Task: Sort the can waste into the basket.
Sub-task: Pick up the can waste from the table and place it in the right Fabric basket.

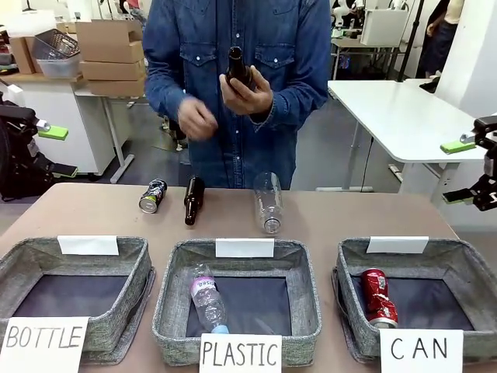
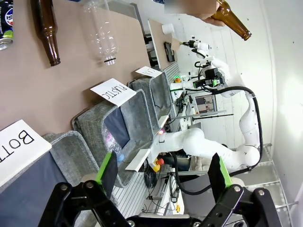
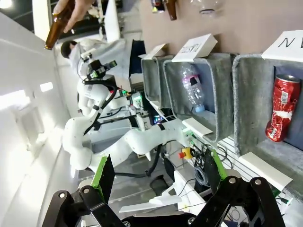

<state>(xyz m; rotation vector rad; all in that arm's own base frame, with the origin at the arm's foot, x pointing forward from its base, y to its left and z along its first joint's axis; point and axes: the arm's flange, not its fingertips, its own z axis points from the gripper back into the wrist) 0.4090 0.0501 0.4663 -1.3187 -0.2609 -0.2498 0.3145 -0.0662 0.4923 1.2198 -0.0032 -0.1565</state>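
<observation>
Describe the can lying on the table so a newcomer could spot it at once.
On the brown table, behind the three grey baskets, three things lie in a row. The can is leftmost, beside a brown glass bottle. It alone is short and metal, with dark print.

The dark can (image 2: 4,23) is cut off by the picture's edge in both wrist views, and the person's hand (image 1: 196,119) is blurred.

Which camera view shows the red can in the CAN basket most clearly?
The right wrist view: the red can appears large and whole, its dents plain, lying on the dark bottom of the basket. The front view also shows it whole but smaller. In the left wrist view the basket's walls hide its inside.
</observation>
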